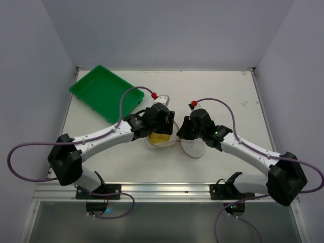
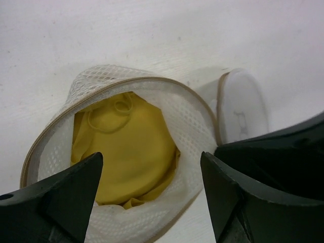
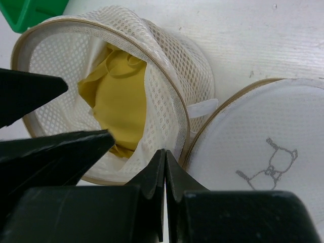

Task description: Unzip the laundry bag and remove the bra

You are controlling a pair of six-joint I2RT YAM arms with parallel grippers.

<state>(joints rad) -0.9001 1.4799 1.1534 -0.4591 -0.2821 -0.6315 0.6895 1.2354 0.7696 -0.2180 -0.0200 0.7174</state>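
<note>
The laundry bag (image 3: pixel 167 76) sits near the middle of the table (image 1: pixel 223 96), between the two grippers, with its mouth open. Its lid (image 3: pixel 253 147) is unzipped and hangs at a slant from the bag's raised rim on the right, with the black mark (image 3: pixel 271 164) facing up. The bra (image 3: pixel 121 96) is inside the bag, and its mustard-yellow fabric fills the bottom of the mesh drum.

The left gripper (image 2: pixel 151 157) hangs directly over the bag's mouth. Its fingers (image 2: pixel 66 197) are spread wide apart and hold nothing, with the bra showing between them. The right gripper (image 3: pixel 164 154) has its fingers pressed together, with the tips pinching the bag's rim on the lid side. A green tray (image 1: pixel 104 91) stands at the far left of the table, well apart from the bag.
</note>
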